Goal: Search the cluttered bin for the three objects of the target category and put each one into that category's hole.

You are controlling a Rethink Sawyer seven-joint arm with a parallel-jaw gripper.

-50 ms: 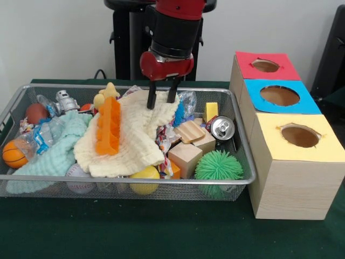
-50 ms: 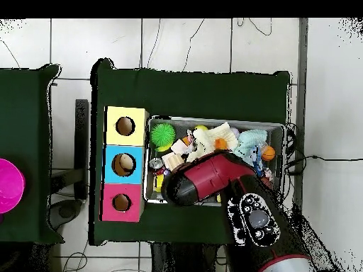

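My gripper (image 1: 162,99) hangs open over the far edge of a cream cloth (image 1: 135,141) in the wire bin (image 1: 129,182), its fingertips (image 1: 152,101) just at the cloth and nothing between them. An orange ridged toy (image 1: 108,126) lies on the cloth. To the right are wooden blocks (image 1: 186,157), a soda can (image 1: 222,128), a yellow block (image 1: 211,111) and a green spiky ball (image 1: 218,165). Three boxes stand beside the bin, with holes in red (image 1: 265,65), blue (image 1: 280,95) and yellow (image 1: 299,136) tops. In the overhead view the arm (image 2: 213,177) hides the gripper.
A mint cloth (image 1: 51,154), a plastic bottle (image 1: 46,134), a small basketball (image 1: 14,154), a toy robot (image 1: 66,101), a white ball (image 1: 79,178) and a yellow ball (image 1: 144,179) fill the bin's left and front. Overhead, a pink dish (image 2: 8,185) sits on a separate table.
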